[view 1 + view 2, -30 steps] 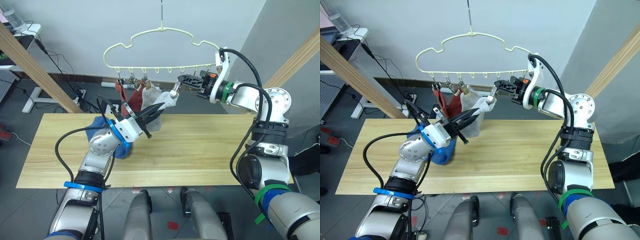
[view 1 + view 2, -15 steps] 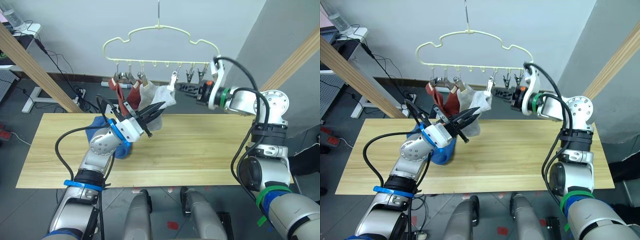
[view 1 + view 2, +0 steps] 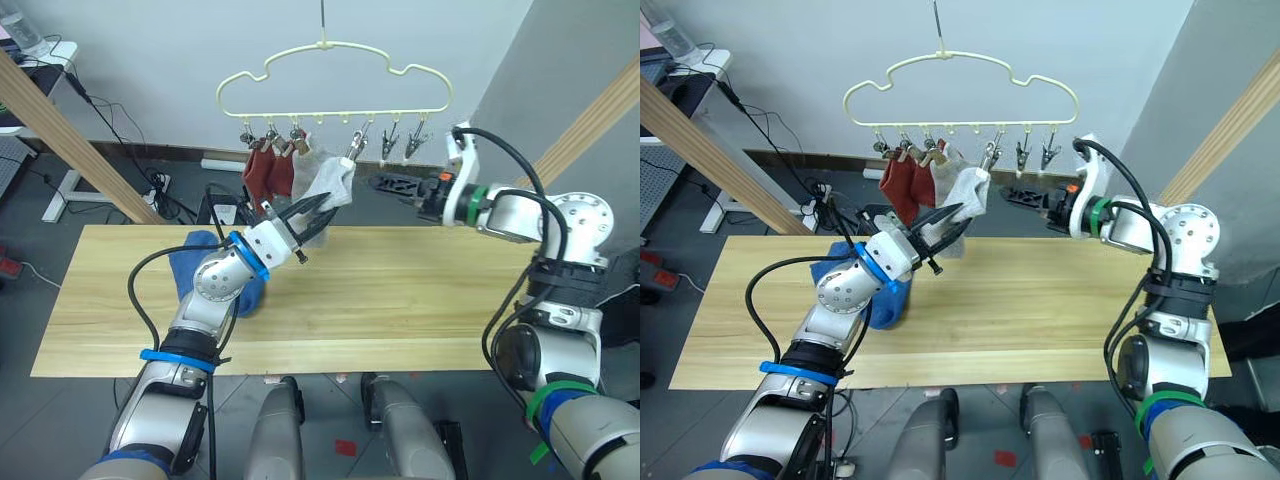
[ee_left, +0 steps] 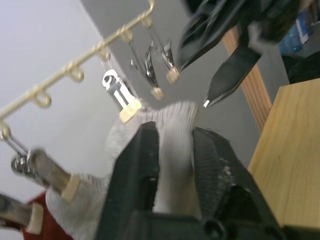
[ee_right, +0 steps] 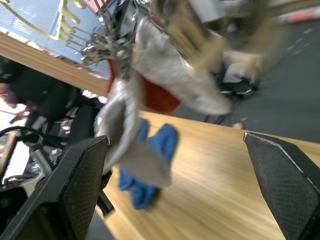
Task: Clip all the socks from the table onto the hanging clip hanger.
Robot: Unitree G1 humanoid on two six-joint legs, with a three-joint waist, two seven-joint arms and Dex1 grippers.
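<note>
The left gripper is opening around a grey sock, its fingers parted around the cloth just below the hanger; the sock's top edge touches the fourth clip, its length slanting down toward the gripper; two red socks hang clipped beside it; blue socks lie on the table; the right gripper, fingers spread wide and empty, hovers near the right-hand clips.

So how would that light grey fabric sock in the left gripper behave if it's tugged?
The light grey fabric sock looks floppy: it drapes and folds between the fourth metal clip and the left gripper. Probably light, since a small clip holds it. A tug would likely swing the pale-yellow wire clip hanger, which hangs freely.
</note>
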